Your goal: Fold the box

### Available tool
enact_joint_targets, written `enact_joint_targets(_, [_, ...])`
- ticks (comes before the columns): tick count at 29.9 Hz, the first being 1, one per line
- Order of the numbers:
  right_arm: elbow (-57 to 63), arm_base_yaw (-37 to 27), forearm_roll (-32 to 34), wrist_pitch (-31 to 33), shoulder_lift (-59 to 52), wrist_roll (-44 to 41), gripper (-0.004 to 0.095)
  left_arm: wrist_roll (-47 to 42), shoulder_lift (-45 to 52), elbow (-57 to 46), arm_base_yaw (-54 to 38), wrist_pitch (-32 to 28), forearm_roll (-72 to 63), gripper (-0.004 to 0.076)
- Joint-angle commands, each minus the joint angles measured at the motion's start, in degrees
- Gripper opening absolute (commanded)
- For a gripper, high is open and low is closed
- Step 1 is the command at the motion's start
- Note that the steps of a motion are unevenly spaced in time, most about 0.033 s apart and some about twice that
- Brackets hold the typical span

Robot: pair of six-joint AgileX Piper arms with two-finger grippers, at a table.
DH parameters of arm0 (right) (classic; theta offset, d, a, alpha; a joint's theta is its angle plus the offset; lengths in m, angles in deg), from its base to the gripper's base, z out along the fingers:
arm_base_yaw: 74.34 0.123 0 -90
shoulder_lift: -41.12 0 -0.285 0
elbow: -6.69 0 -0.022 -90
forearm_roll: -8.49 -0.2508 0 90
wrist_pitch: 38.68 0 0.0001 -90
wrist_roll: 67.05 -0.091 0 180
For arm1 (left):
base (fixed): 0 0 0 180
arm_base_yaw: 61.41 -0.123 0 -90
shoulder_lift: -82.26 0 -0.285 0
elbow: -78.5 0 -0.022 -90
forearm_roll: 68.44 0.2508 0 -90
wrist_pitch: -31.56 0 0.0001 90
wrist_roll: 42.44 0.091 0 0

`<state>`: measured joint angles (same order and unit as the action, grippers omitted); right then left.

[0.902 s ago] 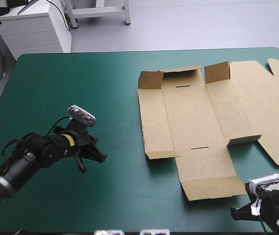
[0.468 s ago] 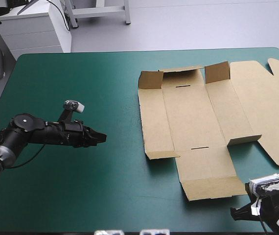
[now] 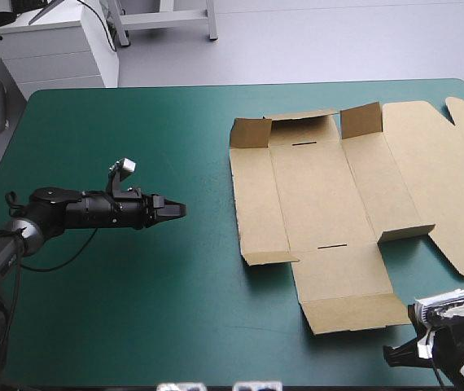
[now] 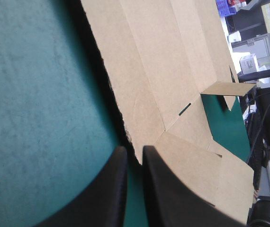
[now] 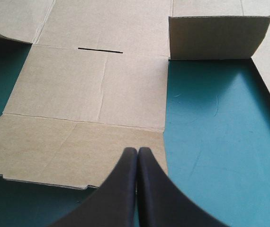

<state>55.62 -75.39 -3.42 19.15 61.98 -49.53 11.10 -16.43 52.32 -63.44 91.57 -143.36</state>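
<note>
The brown cut sheet of board, the box [image 3: 321, 204], lay nearly flat on the right half of the table with the teal-green cover [image 3: 134, 122]. Only a few small flaps stood up at its corners. The left gripper [image 3: 177, 209], with its two black fin-shaped fingers almost together and holding nothing, pointed low at the box's left edge, a little apart from it. The right gripper [image 5: 137, 151], its fingers pressed together in one point, waited just at the near flap. I judged that folding had not yet begun and this was the approach. The next move probably called for getting the left tips under the side panel [image 4: 125, 56] and raising it along its crease.
</note>
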Motion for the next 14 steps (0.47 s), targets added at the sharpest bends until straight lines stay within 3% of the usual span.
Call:
enact_joint_targets(1, [-1.89, 0.28, -0.66, -3.62, 0.81, 0.36, -0.0014, -0.14, -1.25, 1.64, 0.13, 3.94, -4.77, 0.0231])
enact_joint_targets(6, [-1.89, 0.28, -0.66, -3.62, 0.81, 0.36, -0.0014, 0.27, -3.21, 1.64, 3.32, -0.27, -5.73, 0.0525])
enact_joint_targets(14, [-1.89, 0.28, -0.66, -3.62, 0.81, 0.36, -0.0014, -2.81, -3.35, 1.64, 14.08, -15.05, -7.7, 0.0553])
